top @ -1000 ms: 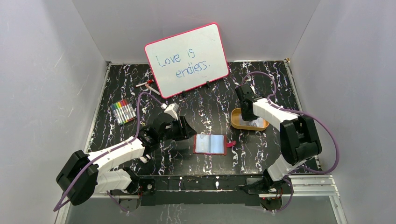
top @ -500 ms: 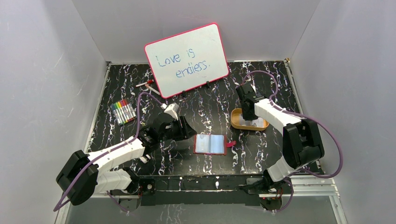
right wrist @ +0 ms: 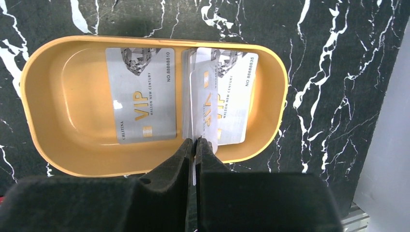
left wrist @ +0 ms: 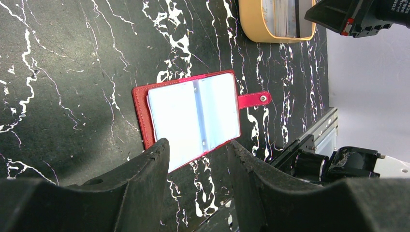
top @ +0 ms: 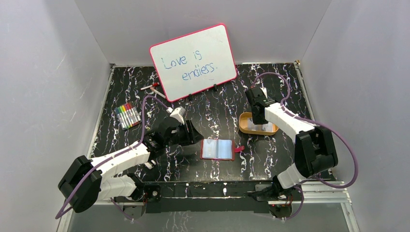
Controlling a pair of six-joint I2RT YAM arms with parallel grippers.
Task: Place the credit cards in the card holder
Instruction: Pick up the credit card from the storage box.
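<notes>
Now the right jaws are pinched tight on the near edge of one credit card (right wrist: pixel 203 104), which stands on edge in the yellow-orange tray (right wrist: pixel 43 121); whether its lower edge touches the tray floor is hard to say. Two more credit cards (right wrist: pixel 140 94) lie flat beside it. The left jaws hang parted, gripping nothing, just above the card holder (left wrist: pixel 193 118), which lies open on the worktop (left wrist: pixel 72 72).

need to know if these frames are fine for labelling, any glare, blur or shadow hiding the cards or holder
Top view: even light, but the holder pockets glare pale, and the cards in the tray are too small to read. Left wrist: holder sharp, pockets washed out. Right wrist: print on the cards crisp; only the right gripper looks dark and soft.
</notes>
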